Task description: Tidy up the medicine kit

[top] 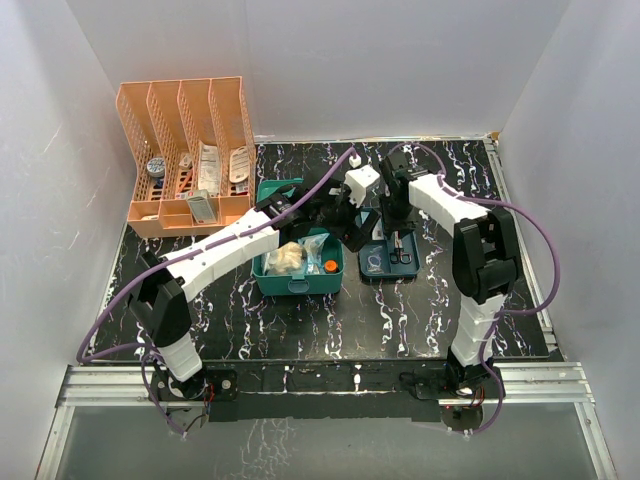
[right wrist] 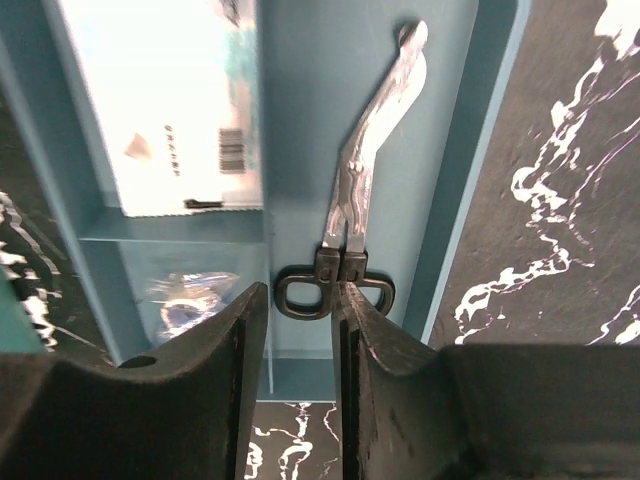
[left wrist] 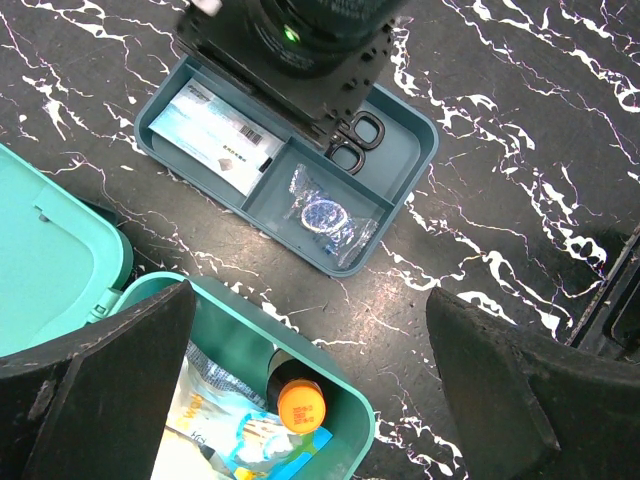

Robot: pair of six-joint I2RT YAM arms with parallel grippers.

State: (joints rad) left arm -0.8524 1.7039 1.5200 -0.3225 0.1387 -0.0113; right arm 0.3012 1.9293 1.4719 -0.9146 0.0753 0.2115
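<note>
We see the teal-green plastic medicine kit box [top: 300, 288] open at mid-table, an orange-capped bottle [left wrist: 300, 402] inside. Its darker teal insert tray [left wrist: 410, 150] lies just beside it on the right, holding a flat white packet [left wrist: 215, 135], a clear bag [left wrist: 325, 212] and black-handled metal scissors [right wrist: 350, 200]. The right gripper [right wrist: 300, 290] hangs over the scissors' handles with its fingers narrowly apart; we cannot tell whether it grips them. The left gripper [left wrist: 310, 300] gapes wide above the box's edge. An orange slotted plastic rack [top: 190, 150] stands far left.

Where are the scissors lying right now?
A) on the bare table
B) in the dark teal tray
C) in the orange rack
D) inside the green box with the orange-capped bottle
B: the scissors lie flat in the dark teal tray, in the compartment beside the white packet.
</note>
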